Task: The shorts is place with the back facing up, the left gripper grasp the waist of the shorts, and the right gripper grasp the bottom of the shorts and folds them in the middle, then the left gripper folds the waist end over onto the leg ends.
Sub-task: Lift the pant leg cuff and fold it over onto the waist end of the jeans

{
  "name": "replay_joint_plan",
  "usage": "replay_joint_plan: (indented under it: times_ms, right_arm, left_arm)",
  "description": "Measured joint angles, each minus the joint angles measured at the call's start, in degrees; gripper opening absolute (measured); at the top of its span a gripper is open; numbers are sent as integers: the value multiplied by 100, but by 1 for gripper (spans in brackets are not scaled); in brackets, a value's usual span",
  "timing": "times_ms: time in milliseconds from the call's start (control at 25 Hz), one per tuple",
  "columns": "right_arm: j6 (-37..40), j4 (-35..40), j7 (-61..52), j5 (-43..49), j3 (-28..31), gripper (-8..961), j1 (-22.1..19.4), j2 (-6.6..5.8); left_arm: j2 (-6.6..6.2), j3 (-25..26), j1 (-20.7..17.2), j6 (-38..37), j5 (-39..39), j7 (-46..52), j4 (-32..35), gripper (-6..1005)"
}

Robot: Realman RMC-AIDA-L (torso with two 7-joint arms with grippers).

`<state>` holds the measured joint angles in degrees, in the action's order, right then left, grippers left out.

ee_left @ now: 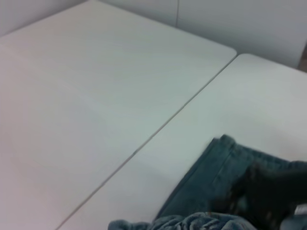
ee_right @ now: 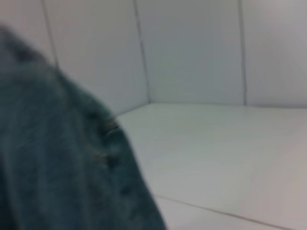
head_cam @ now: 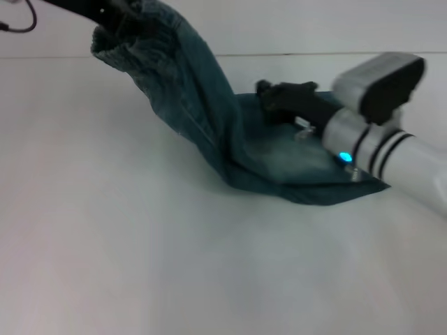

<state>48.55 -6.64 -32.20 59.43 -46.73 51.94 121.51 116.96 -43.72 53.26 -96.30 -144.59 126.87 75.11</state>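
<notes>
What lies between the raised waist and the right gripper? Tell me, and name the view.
Only the shorts' own denim: in the head view it slopes down from the waist, lifted at the left gripper, to the right gripper moving above the flat part.

Shorts (head_cam: 209, 132) faded blue-green denim; right hand (head_cam: 269, 94) black; table (head_cam: 140, 265) white.

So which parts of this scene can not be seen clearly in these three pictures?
- Left gripper, head view: its fingers are cut off by the top edge and buried in the lifted waist.
- Right gripper, head view: its fingertips are dark and blurred against the shorts.
- Leg ends, head view: hidden under the right arm.
- Right wrist view: denim fills the near side, and no fingers show.
</notes>
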Motion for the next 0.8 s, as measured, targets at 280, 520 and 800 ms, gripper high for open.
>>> replay_joint_plan:
  times_ms: [280,520,800]
  right_arm:
    - [-230,-778,162,1192,1031,1,630,3]
    - [-694,-1216,169,3851,3180,2,684,4]
    - [-1124,-1488,246,5675,4689,3,577,5]
  left_arm:
    - [-49,-20,111,-120,393,103,132,81]
    - [-74,-41,138,-146,408,106,134,80]
    - [-31,-64,-25,-157,401,62,71,75]
